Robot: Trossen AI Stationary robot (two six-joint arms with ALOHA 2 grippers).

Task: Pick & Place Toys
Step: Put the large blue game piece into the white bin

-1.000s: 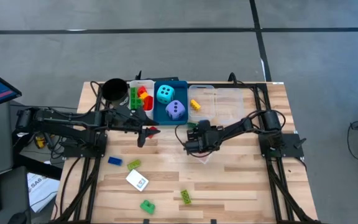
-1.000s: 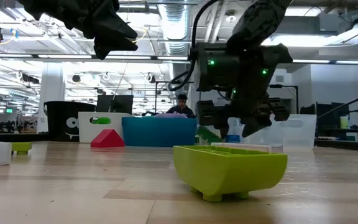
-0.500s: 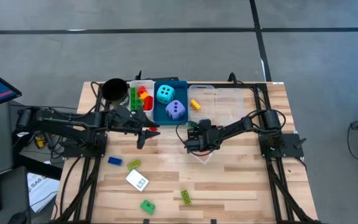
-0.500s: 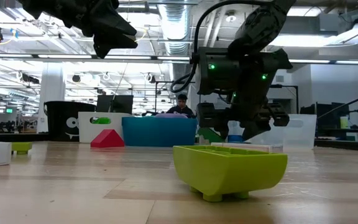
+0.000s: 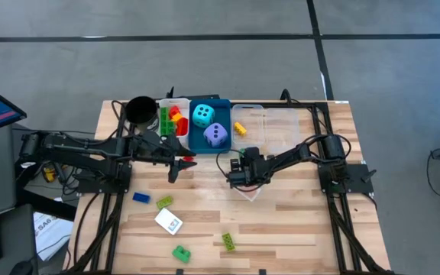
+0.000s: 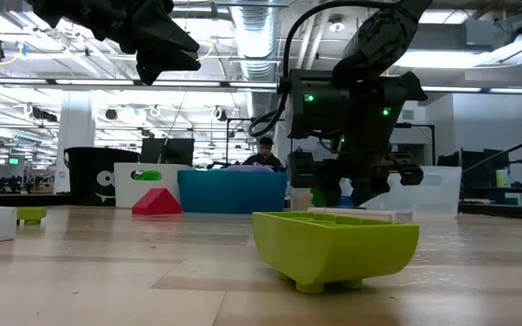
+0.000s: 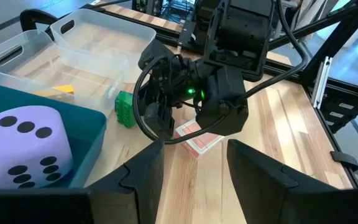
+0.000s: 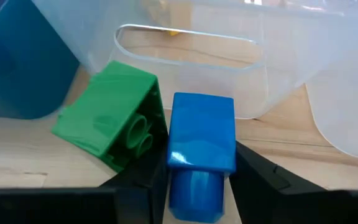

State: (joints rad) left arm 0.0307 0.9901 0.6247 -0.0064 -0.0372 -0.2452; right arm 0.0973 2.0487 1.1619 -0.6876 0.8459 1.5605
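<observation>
My right gripper (image 5: 235, 169) is low over the table just near the trays, shut on a small blue brick (image 8: 202, 142). A green brick (image 8: 112, 121) lies on the wood beside it, by the corner of the clear tray (image 8: 229, 56). A pink and white card (image 7: 194, 134) lies under the right gripper. My left gripper (image 5: 180, 162) hangs open and empty, high over the table near the blue tray (image 5: 224, 107), with a red brick (image 5: 189, 159) by it. The cyan die (image 5: 202, 115) and purple die (image 5: 216, 136) sit in the blue tray. My right gripper pinches the blue brick's two side faces (image 8: 178, 134) between its two fingers (image 8: 148, 177). The fingers slant down from the table's near right toward the trays. The brick stands along the fingers; I cannot tell whether it touches the table.
A white tray (image 5: 161, 103) holds green, red and yellow bricks; the clear tray (image 5: 281, 126) holds a yellow brick (image 5: 239, 128). A black cup (image 5: 140, 109) stands at the far left. A blue brick (image 5: 140, 197), lime bricks (image 5: 164, 202) (image 5: 228, 242), a white card (image 5: 169, 221) and a green brick (image 5: 181, 253) lie near the front.
My right gripper has barely moved, but has closed on the blue brick between its fingers.
</observation>
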